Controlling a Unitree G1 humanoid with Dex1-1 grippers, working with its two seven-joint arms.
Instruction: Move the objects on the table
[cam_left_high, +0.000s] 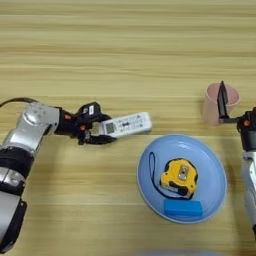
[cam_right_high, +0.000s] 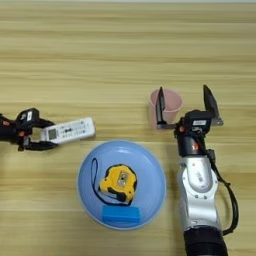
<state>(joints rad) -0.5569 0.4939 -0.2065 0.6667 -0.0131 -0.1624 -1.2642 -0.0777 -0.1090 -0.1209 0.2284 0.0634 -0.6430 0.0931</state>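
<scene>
At the far left, the left gripper (cam_left_high: 96, 131) is seen closed around the near end of the remote (cam_left_high: 127, 123), black fingers pinching it from either side. The remote's long axis runs left to right along the table (cam_left_high: 125, 45), tilted slightly up toward the right, its free end pointing past the plate's far side toward the cup. In the middle, the blue plate (cam_left_high: 215, 172) is occupied by a yellow tape measure (cam_left_high: 179, 177) and, at its near edge, the blue block (cam_left_high: 183, 208). Further right, the pink cup (cam_right_high: 169, 102) is found upright just beyond the plate's far right rim. The right gripper (cam_right_high: 184, 107) is spread wide, one finger at the cup's left side, the other well clear to its right. Nothing is gripped there yet; the cup lies just ahead, nearer this arm.
</scene>
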